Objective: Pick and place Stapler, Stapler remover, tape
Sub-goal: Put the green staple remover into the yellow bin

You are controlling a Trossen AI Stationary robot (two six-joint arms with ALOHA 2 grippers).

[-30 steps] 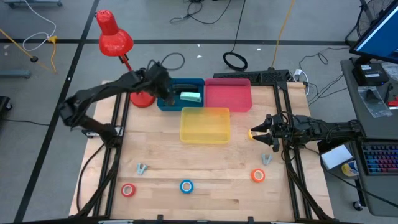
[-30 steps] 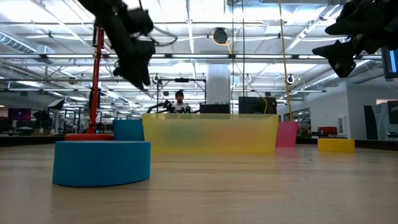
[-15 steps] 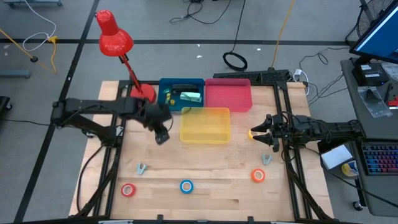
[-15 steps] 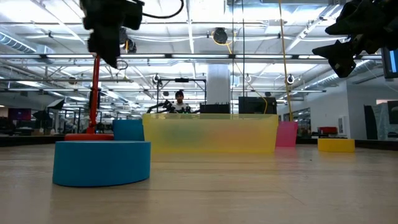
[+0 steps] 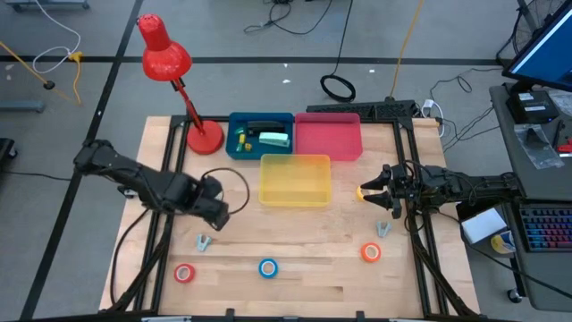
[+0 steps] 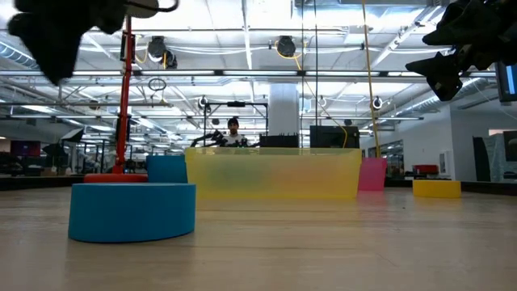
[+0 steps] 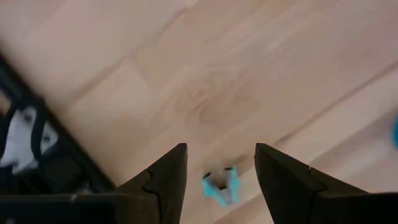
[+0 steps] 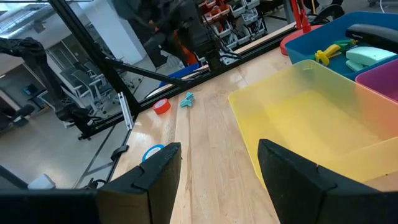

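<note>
The pale wooden worktop (image 5: 295,234) sits in a large hall with bright ceiling strip lights. At its far edge stand a red lamp (image 5: 170,67), a blue bin (image 5: 237,148), a pink bin (image 5: 328,139) and a yellow bin (image 5: 294,180). My left hand (image 5: 214,215) hovers above the left staple remover (image 7: 221,185), fingers apart. That remover's claws point away from my wrist; I cannot tell its long axis. Red tape (image 5: 184,273), blue tape (image 5: 268,267) and orange tape (image 5: 371,253) lie flat along the near edge. My right hand (image 5: 380,200) waits open beside the yellow tape (image 5: 365,191).
</note>
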